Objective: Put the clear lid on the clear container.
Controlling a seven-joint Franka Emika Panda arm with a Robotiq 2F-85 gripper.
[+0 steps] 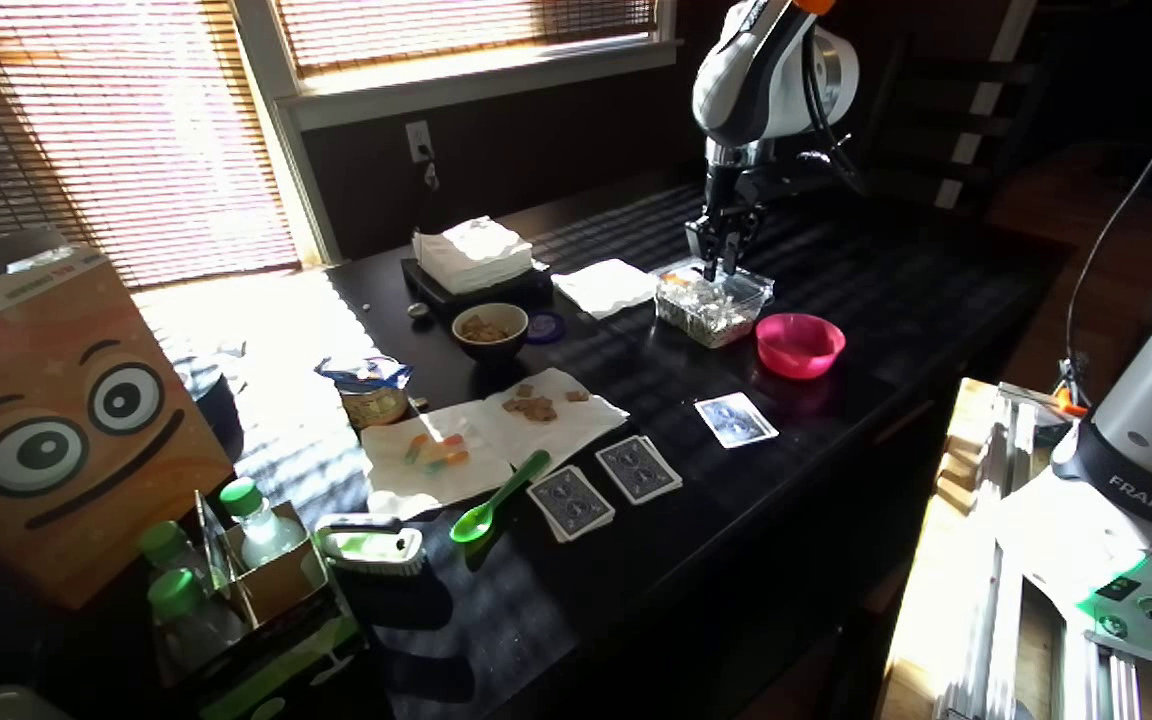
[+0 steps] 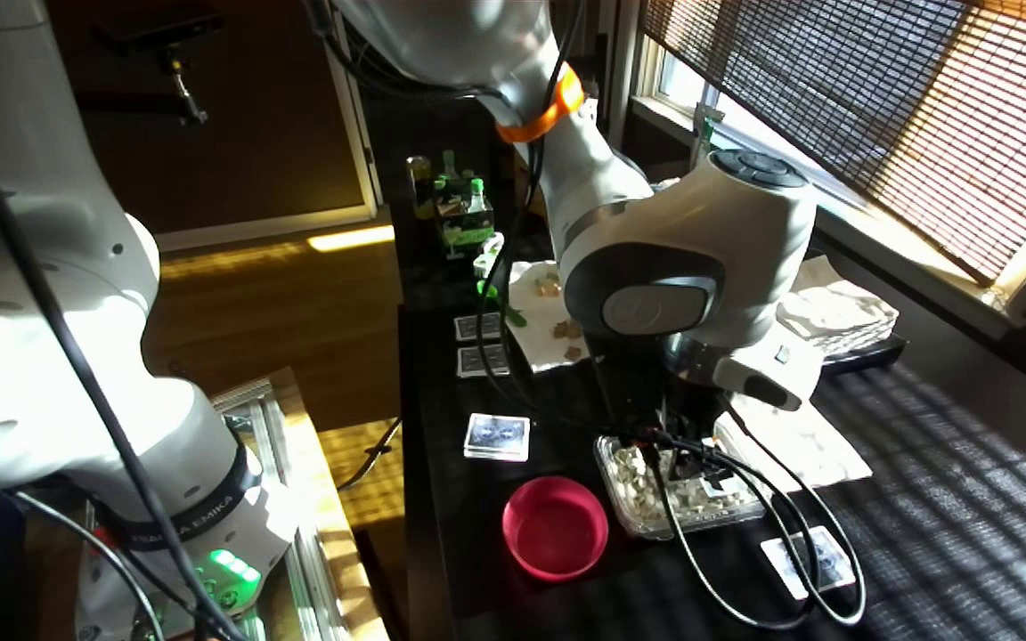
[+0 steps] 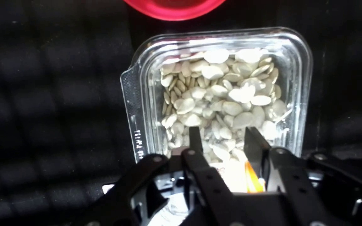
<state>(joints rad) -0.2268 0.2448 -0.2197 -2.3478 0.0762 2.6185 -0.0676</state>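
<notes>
The clear container [image 1: 698, 318] holds pale seeds and stands on the dark table; it also shows in the wrist view [image 3: 152, 106] and in an exterior view [image 2: 622, 503]. The clear lid [image 3: 228, 38], with a white-and-orange label, appears to lie over the seeds on top of the container. Its textured tab sticks out at the left in the wrist view. I cannot tell whether it is pressed down all round. My gripper [image 3: 222, 135] points down just above the lid, fingers apart with nothing gripped between them. It also shows in both exterior views [image 1: 720, 268] [image 2: 680, 463]. The near part of the lid is hidden by the gripper.
A pink bowl [image 1: 801, 347] stands close beside the container. A white napkin [image 1: 608, 287] lies on its other side, with a napkin stack [image 1: 476, 255] and a snack bowl [image 1: 489, 330] beyond. Playing cards [image 1: 736, 420] lie nearby; more cards [image 2: 809, 561] lie beneath hanging cables.
</notes>
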